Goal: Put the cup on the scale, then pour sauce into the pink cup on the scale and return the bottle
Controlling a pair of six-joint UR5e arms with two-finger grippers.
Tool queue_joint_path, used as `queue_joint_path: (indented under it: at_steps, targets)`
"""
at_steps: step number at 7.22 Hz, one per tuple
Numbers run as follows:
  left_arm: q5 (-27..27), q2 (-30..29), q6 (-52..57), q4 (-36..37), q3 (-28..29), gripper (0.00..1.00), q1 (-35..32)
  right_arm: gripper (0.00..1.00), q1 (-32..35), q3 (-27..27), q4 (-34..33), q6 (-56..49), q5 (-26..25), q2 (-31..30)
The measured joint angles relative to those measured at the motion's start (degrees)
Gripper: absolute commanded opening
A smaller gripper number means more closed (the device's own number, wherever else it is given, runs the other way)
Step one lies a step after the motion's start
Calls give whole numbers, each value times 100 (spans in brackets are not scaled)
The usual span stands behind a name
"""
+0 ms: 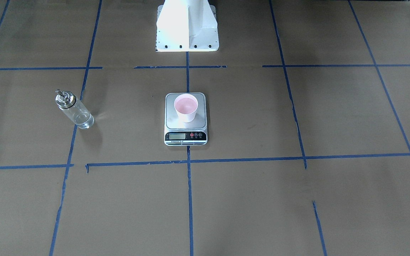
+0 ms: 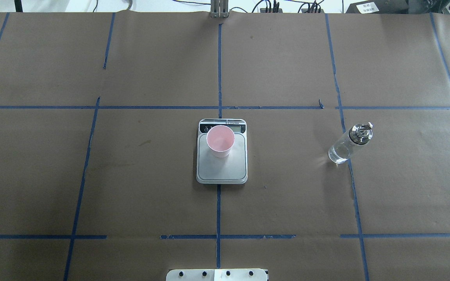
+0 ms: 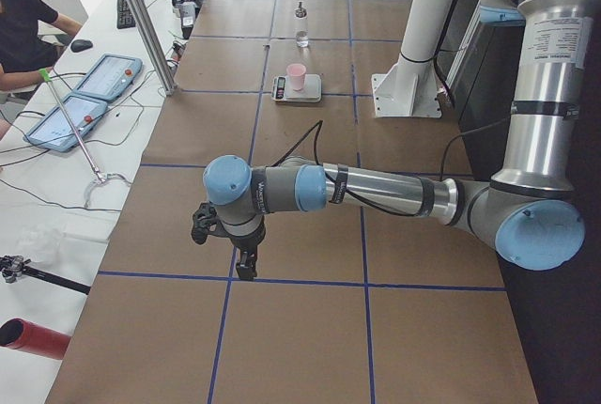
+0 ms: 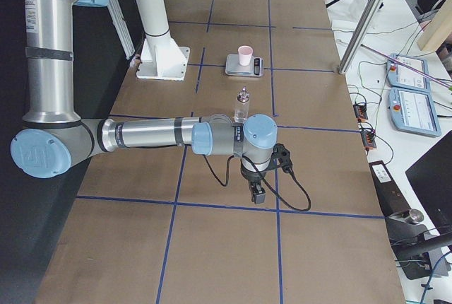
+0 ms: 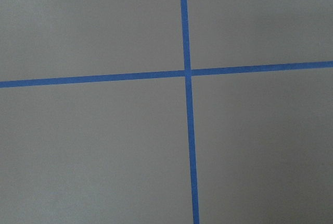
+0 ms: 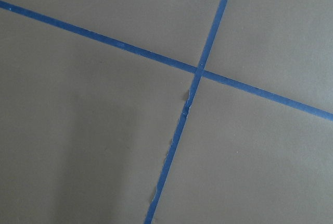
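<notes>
The pink cup (image 1: 186, 108) stands upright on the silver platform of the scale (image 1: 175, 123) at the table's middle; it also shows in the overhead view (image 2: 220, 141). The clear glass bottle (image 2: 348, 144) with its metal spout stands upright on the brown paper on the robot's right, apart from the scale (image 2: 231, 170). My left gripper (image 3: 246, 268) points down over the table far from the scale, at the robot's left end. My right gripper (image 4: 258, 194) points down at the robot's right end, short of the bottle (image 4: 243, 106). Both are open. Both wrist views show only paper and tape.
Brown paper with a blue tape grid (image 2: 219, 78) covers the table. The robot's white base (image 1: 187, 28) stands behind the scale. Tablets (image 3: 89, 94), cables and a seated person (image 3: 23, 28) are beside the table's far side.
</notes>
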Motion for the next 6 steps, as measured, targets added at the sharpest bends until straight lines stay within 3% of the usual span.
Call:
queue_joint_path:
  at_steps: [6]
  targets:
    - [20,182,380,-257,127,100,-80,100,-4,14,77,-14,16,0]
